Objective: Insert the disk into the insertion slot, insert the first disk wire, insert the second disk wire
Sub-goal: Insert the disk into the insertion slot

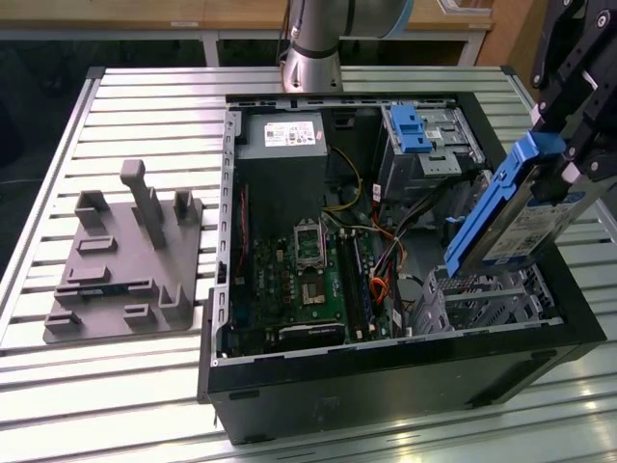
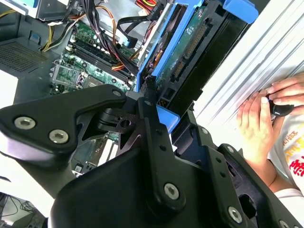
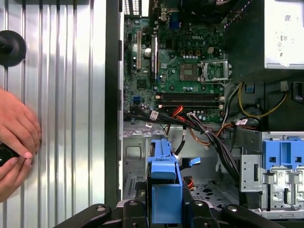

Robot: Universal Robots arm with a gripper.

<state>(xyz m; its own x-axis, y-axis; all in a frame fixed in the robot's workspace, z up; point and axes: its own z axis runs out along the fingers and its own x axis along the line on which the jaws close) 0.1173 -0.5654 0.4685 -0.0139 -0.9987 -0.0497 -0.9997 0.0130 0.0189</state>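
Observation:
In the exterior view my gripper (image 1: 567, 154) is shut on the disk (image 1: 511, 220), a silver drive in a bright blue carrier. I hold it tilted, its lower end just above the insertion slot (image 1: 487, 301), the low perforated silver cage at the case's near right corner. In the second wrist view the disk (image 2: 183, 52) stands edge-up between my black fingers (image 2: 149, 102). In the first wrist view the blue carrier (image 3: 164, 183) hangs over the silver cage floor (image 3: 135, 159). Loose black and orange wires (image 1: 384, 265) lie beside the cage, unplugged from the disk.
The open computer case (image 1: 386, 371) holds a green motherboard (image 1: 299, 280), a power supply (image 1: 284, 140) and a taller bay with a blue latch (image 1: 415, 130). A grey fixture (image 1: 125, 260) sits on the exterior view's left. A person's hands (image 3: 16, 137) rest on the slatted table beside the case.

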